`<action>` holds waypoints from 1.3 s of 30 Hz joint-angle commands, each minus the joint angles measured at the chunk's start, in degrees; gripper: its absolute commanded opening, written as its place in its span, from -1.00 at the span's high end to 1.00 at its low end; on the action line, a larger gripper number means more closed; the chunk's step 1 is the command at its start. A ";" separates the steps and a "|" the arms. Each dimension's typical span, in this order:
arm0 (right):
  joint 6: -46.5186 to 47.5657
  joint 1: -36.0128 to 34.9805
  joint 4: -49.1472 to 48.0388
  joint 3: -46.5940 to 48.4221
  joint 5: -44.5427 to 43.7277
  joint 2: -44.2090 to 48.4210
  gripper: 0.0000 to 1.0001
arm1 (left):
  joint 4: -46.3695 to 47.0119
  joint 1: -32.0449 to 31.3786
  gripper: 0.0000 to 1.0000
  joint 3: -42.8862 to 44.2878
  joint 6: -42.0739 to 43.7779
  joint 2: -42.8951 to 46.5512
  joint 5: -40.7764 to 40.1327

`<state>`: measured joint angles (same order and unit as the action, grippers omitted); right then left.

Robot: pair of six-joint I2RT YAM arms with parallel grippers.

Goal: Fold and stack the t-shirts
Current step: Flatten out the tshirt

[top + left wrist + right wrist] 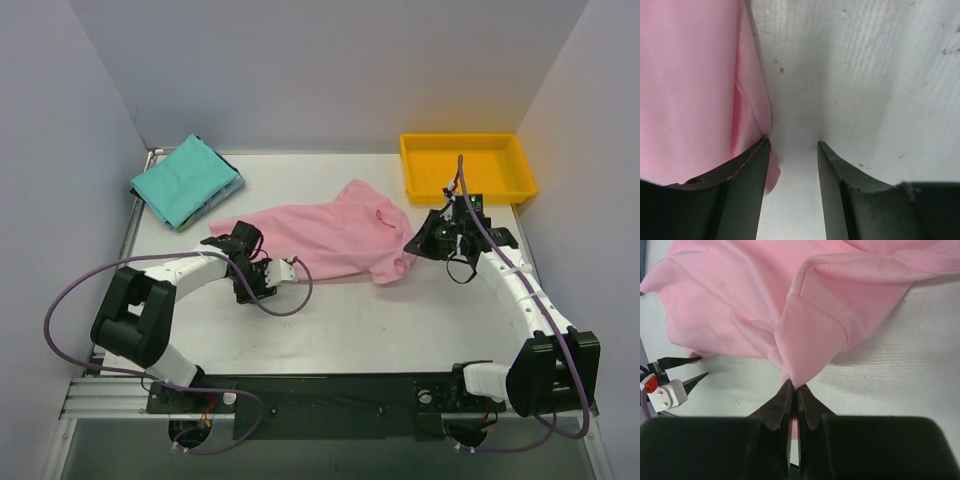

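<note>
A light pink t-shirt [330, 235] lies spread and rumpled on the white table. My right gripper [412, 246] is shut on its right sleeve [810, 342], pinched at the tips. My left gripper [262, 283] is open at the shirt's lower left hem; its left finger [747, 172] touches the pink cloth [690, 90], bare table between the jaws. A teal-green folded t-shirt [183, 178] lies at the back left on top of a blue one [226, 190], of which only the edge shows.
A yellow plastic tray [466, 166] stands at the back right, just behind my right gripper. Grey walls enclose the table on three sides. My left gripper also shows in the right wrist view [696, 369].
</note>
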<state>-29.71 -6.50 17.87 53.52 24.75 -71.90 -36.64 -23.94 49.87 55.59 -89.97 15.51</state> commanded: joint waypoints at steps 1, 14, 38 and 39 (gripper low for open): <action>0.97 0.79 1.03 1.68 -0.06 -0.35 1.00 | 7.19 0.48 0.00 -1.08 0.04 -1.43 -4.52; 3.52 9.48 9.64 26.10 1.70 10.01 1.00 | -2.88 4.43 1.00 26.66 -11.02 11.57 -12.70; 5.70 -16.19 7.96 57.38 -3.80 6.08 1.00 | -15.84 0.48 0.32 35.21 -26.32 29.86 9.89; 9.29 -19.65 10.58 62.45 -5.49 1.98 1.00 | -14.61 0.48 0.29 35.12 -28.41 29.94 9.81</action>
<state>-27.44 -12.05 28.80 104.77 23.90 -62.89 -55.05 -23.38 83.88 33.58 -62.04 19.20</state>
